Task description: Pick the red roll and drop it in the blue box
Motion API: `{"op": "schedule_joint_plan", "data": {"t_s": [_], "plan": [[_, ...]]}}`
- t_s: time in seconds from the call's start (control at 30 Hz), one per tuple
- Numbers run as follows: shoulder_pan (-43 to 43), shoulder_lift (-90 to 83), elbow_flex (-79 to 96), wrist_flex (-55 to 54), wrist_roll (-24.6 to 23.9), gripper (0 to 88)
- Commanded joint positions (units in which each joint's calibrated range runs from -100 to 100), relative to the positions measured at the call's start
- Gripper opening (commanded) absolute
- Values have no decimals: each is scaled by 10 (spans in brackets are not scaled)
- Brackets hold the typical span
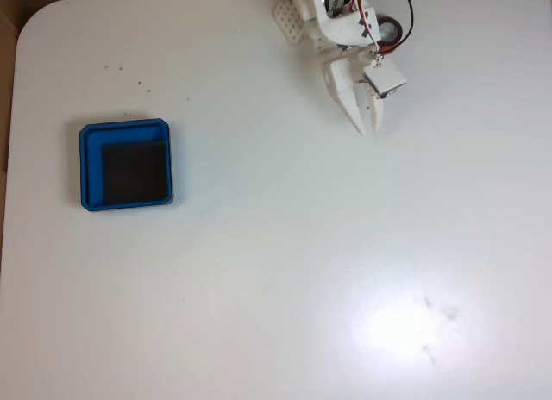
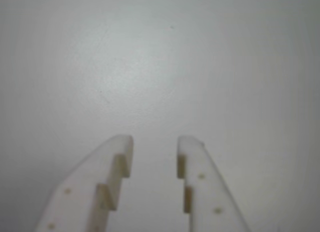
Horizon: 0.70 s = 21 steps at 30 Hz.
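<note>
Hovering at the white table's [image 1: 285, 271] top edge in the fixed view, the gripper [image 2: 155, 142] shows a narrow empty gap; blue box [image 1: 126, 134] sits far left.

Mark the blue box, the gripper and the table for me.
blue box [image 1: 92, 134]: fixed view, upper-left rim.
gripper [image 2: 155, 141]: wrist view, gap between the open fingers' tips.
table [image 1: 285, 271]: fixed view, bare white top.

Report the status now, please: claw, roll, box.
Claw open, empty, above bare table. Blue box at fixed view's left, nothing inside. Cannot locate red roll. Nothing between claw and box.
</note>
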Motion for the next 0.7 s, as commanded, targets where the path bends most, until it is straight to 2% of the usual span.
{"op": "schedule_joint_plan", "data": {"t_s": [0.0, 0.17, 0.67], "plan": [[-4, 3, -25, -6, -2, 83], [-3, 43, -39, -6, -2, 82], [5, 238, -251, -6, -2, 81]]}}
